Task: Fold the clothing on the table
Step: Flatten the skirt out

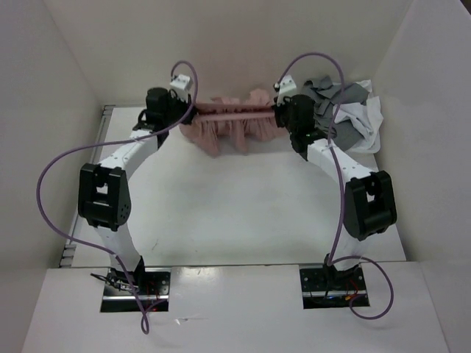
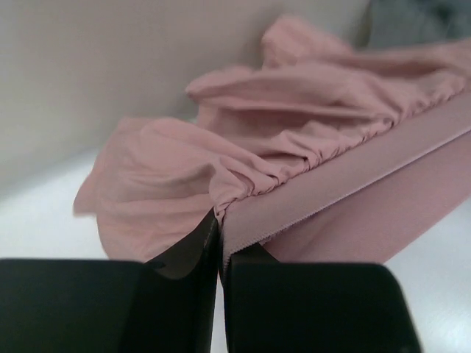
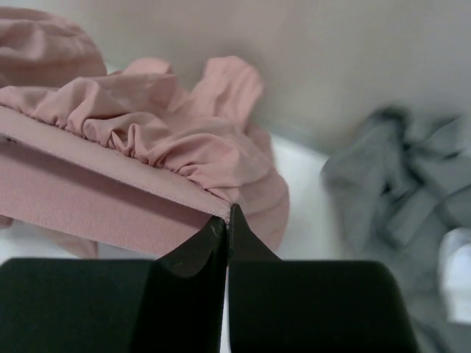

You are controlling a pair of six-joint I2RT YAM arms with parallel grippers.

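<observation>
The dusty-pink clothing (image 1: pixel 232 125) hangs stretched between both grippers at the far side of the white table (image 1: pixel 221 213), its flat waistband pulled taut and its gathered fabric drooping below onto the tabletop. My left gripper (image 1: pixel 193 112) is shut on the band's left corner; in the left wrist view the clothing (image 2: pixel 294 147) enters the jaws of the gripper (image 2: pixel 219 224). My right gripper (image 1: pixel 278 112) is shut on the right corner; in the right wrist view the clothing (image 3: pixel 147 140) is pinched at the gripper (image 3: pixel 227 217).
A grey garment (image 1: pixel 340 103) and a white garment (image 1: pixel 364 118) lie heaped at the far right corner, just to the right of the right gripper. The grey garment (image 3: pixel 397 184) shows in the right wrist view. White walls enclose the table on three sides.
</observation>
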